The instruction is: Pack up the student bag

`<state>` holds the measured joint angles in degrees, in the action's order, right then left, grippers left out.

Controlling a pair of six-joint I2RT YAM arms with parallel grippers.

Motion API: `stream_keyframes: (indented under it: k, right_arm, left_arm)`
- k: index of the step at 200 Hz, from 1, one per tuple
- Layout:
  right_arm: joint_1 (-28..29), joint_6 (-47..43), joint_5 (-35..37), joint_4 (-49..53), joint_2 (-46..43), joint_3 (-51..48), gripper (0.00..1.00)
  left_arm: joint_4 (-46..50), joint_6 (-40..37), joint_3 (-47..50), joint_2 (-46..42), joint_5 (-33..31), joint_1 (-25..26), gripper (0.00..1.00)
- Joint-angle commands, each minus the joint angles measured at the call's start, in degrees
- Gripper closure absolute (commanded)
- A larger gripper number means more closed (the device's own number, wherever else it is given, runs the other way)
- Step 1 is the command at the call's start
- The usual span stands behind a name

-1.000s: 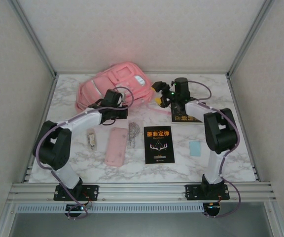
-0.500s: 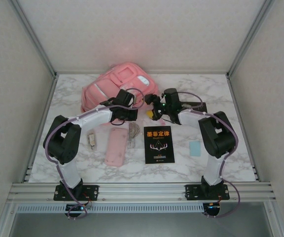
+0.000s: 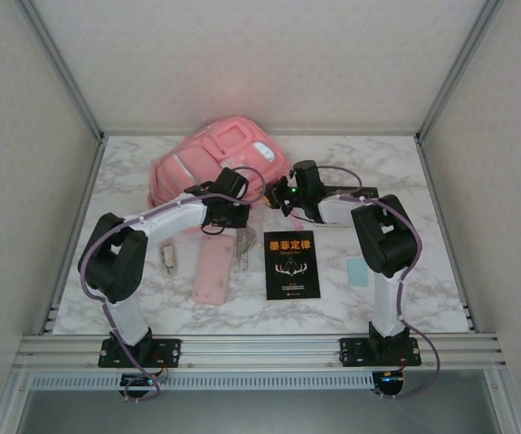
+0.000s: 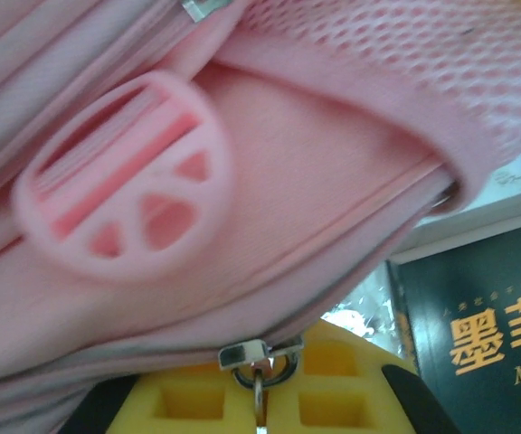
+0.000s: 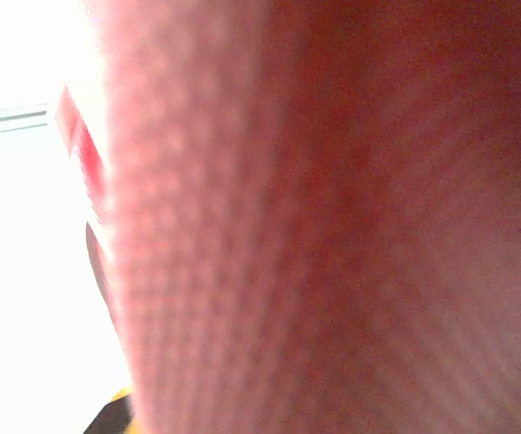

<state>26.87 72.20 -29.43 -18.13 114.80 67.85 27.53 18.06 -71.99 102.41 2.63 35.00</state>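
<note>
Item: student bag (image 3: 217,155), pink soft fabric, lying at the far middle of the marble table (image 3: 428,289), directly ahead of both pairs of jaws and touching them. Left gripper (image 4: 260,402): yellow fingertips (image 4: 333,389) drawn together at the bag's near edge and clenched on the metal zipper pull (image 4: 257,360), which hangs from the zip line straight into the seam between them. Above these jaws, a round pink plastic buckle (image 4: 125,190) lies on the bag's fabric, with pink mesh above and to the right of it. Right gripper (image 3: 277,195): pressed against the bag's right near corner, just beside the left gripper. Its wrist view is blurred pink cloth at close range, so whether the jaws are released or clenched cannot be told. Black book (image 3: 292,264) with orange characters: flat on the table, behind and below both grippers, near them. Pink pencil case (image 3: 213,268): flat, behind the left jaws, to the left of the book. Small pale blue card (image 3: 358,271): behind the right jaws, well apart from them, to the right of the book.
</note>
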Motion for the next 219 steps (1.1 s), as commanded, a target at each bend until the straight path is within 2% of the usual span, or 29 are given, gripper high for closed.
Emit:
stream_keyframes:
  k: [1, 68, 97, 128, 136, 149, 155, 160, 179, 219]
  right_arm:
    - [-4.8, -8.6, 7.6, 3.6, -4.2, 2.6, 1.0]
    - [-10.1, -19.2, 7.8, 11.1, -4.1, 8.2, 1.0]
    - [-12.6, -22.3, 8.4, 15.5, -1.7, 13.2, 1.0]
    - [-13.6, -21.1, 5.0, 18.1, 1.0, 18.6, 1.0]
    - [-13.6, -20.2, 3.6, 18.0, 1.0, 18.9, 0.88]
    - [-13.5, -17.7, 1.7, 17.3, 0.1, 17.6, 0.51]
    - [-13.6, -17.0, 1.1, 17.2, -0.7, 16.6, 0.39]
    - [-13.5, -16.3, 0.5, 17.2, -1.4, 15.7, 0.33]
    - [-13.3, -15.0, -0.4, 17.7, -5.5, 10.4, 0.23]
    - [-10.9, -10.4, -1.6, 14.6, -13.7, -2.9, 0.21]
  left_arm:
    - [10.8, 0.8, 1.9, -4.5, -3.5, -2.2, 1.0]
    - [12.4, -0.3, 5.5, -8.7, -5.1, -9.4, 1.0]
    - [9.6, -0.7, 2.8, -8.3, 2.5, -8.6, 1.0]
    - [9.7, -1.3, -4.2, -5.6, 6.6, -3.7, 1.0]
    - [9.0, -0.5, -5.8, -5.0, 7.8, -2.8, 1.0]
    - [6.9, 1.5, -7.6, -3.9, 10.3, -1.8, 1.0]
    - [5.8, 2.4, -8.4, -3.1, 11.5, -1.4, 1.0]
    - [5.3, 3.2, -9.4, -2.4, 12.2, -1.1, 1.0]
    - [5.5, 4.8, -14.1, 0.7, 12.5, 0.4, 1.0]
    - [11.1, 5.4, -19.2, 5.4, 10.6, 2.0, 1.0]
